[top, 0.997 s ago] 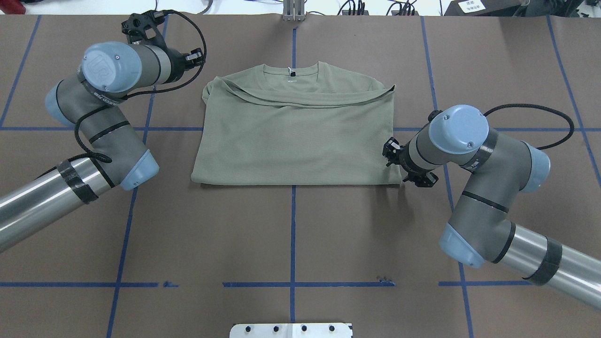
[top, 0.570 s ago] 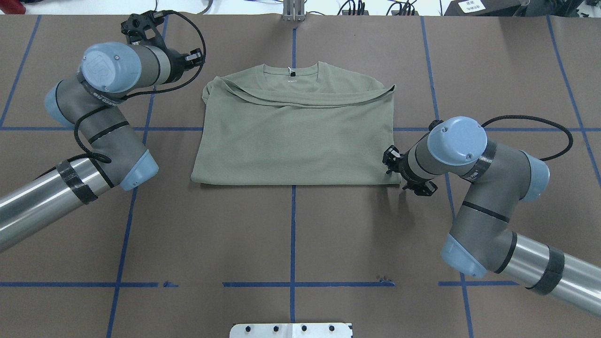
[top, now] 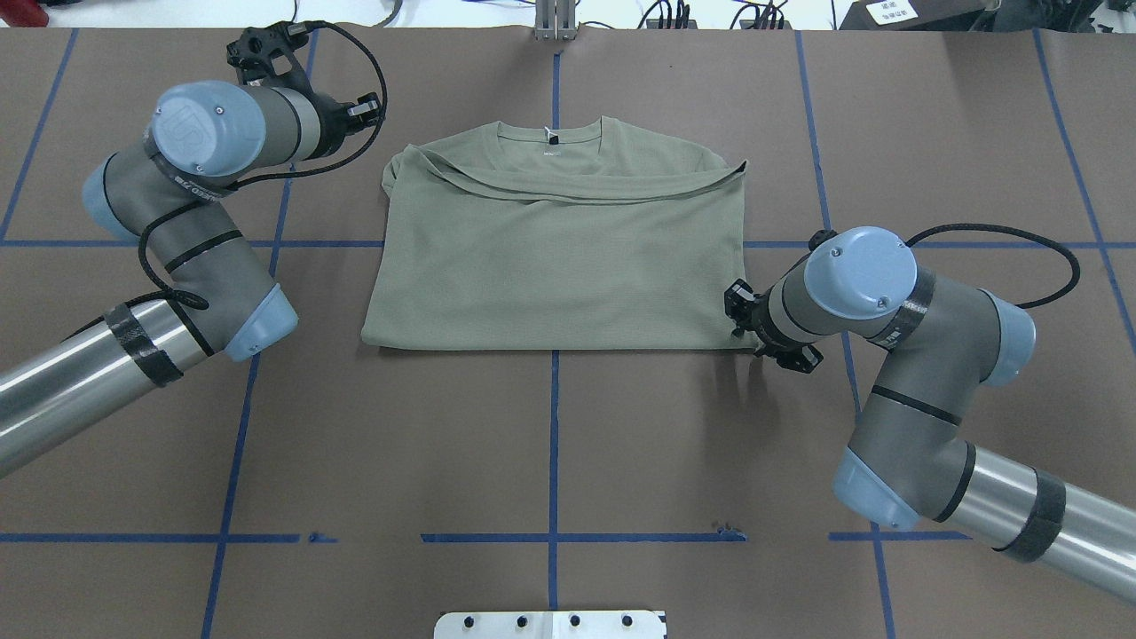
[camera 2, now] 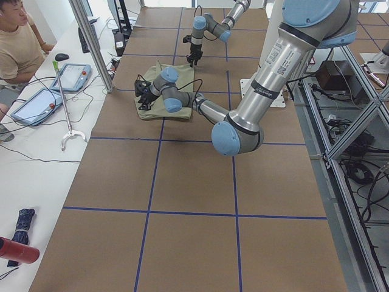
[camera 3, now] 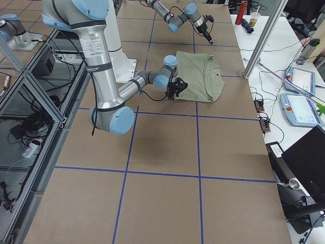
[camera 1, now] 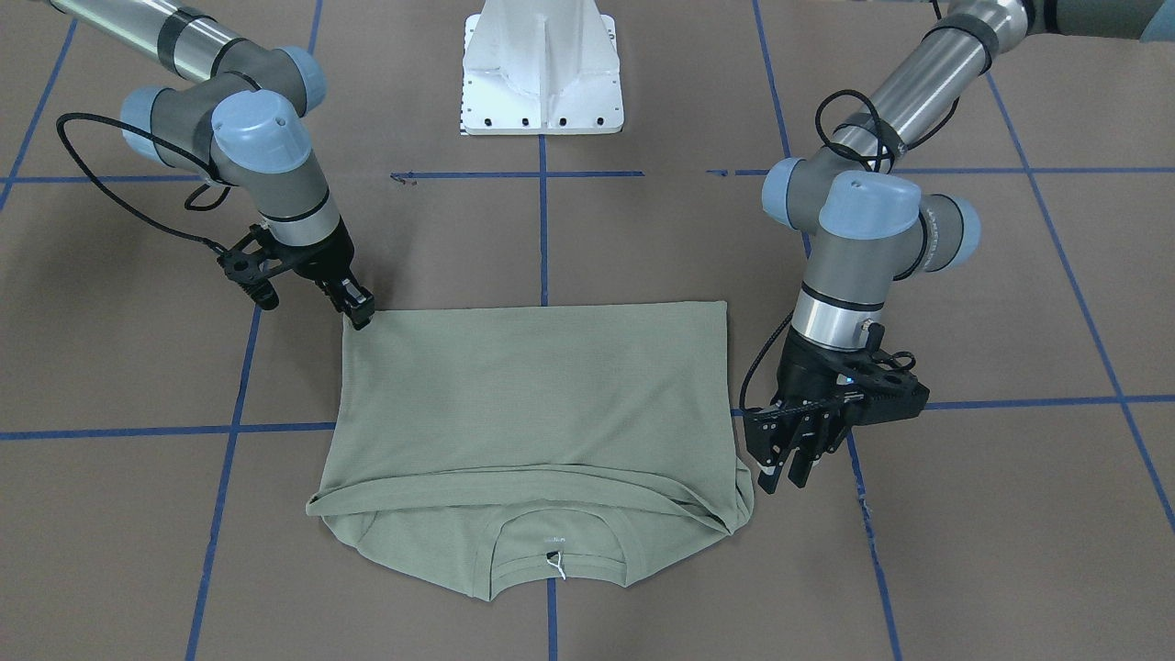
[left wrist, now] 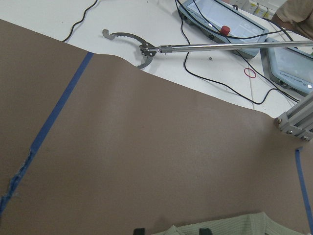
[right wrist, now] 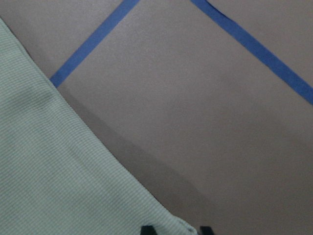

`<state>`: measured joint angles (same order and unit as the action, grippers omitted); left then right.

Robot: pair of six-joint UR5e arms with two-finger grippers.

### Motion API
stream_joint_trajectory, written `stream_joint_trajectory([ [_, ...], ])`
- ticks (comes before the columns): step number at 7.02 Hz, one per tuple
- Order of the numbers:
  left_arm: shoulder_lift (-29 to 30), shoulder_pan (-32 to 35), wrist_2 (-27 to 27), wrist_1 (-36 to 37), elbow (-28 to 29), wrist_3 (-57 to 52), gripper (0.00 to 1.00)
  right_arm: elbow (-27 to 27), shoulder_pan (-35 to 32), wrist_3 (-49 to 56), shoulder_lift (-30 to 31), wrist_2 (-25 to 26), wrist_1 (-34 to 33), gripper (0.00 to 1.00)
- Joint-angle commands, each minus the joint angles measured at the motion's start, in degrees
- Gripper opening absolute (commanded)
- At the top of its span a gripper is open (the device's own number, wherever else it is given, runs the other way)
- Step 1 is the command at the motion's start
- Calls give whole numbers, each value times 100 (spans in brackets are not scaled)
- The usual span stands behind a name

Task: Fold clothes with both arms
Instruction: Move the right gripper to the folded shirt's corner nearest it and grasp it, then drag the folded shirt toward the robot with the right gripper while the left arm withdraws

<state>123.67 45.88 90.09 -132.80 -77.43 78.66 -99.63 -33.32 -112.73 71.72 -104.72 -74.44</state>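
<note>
1. Shirt (camera 1: 537, 395) lies flat on the table (camera 1: 1010, 551), centre frame in the front-facing view, neckline at bottom centre.
2. Left gripper (camera 1: 785, 473), right of centre, hangs just beside the shirt's shoulder edge. I read its jaws as apart, holding nothing.
3. Right gripper (camera 1: 356, 310), left of centre, sits at the far hem corner. Its wrist view shows the jaws apart, with the corner between them.
4. Pedestal base (camera 1: 542, 73) stands at top centre.

Shirt (top: 550, 266) folded flat between left arm (top: 204, 240), right arm (top: 914, 355)
</note>
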Motion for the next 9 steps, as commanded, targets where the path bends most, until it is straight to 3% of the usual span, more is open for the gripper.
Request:
stream_joint_trajectory([
  [1,-9,0,0,0,0,0,48,-48,-8,-3,9,22,0,0],
  [3,-9,9,131,-9,-70,9,47,-659,35,-3,410,22,-9,0],
  [5,-140,9,543,-9,-333,44,47,-2045,787,-125,1488,-22,-79,0],
  [6,-341,9,945,-35,-595,44,60,-2539,1253,-344,1929,-65,-88,0],
  [7,-404,18,1428,-79,-780,148,100,-2709,1858,-572,2186,-66,-79,0],
  [9,-553,-122,1538,96,-1474,1104,100,-3279,2564,-601,2704,-362,-88,0],
])
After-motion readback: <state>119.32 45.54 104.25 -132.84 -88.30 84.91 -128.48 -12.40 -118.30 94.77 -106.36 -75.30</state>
